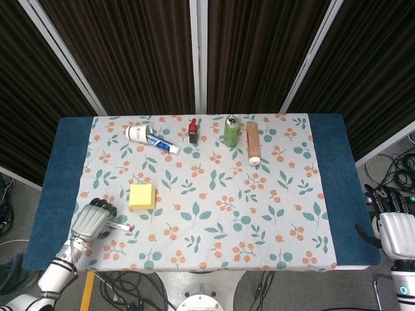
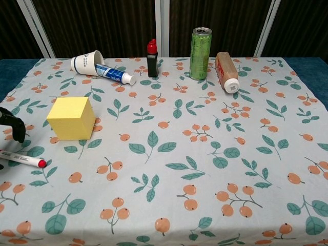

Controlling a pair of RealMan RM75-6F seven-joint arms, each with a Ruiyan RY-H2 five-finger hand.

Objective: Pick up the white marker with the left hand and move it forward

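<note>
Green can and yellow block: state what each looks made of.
Green can: likely thin metal with a printed glossy skin; its bare silvery rim and open top suggest aluminium.
Yellow block: matte, uniform pale yellow with sharp square edges; probably a stack of paper notes, though foam cannot be ruled out.
</note>
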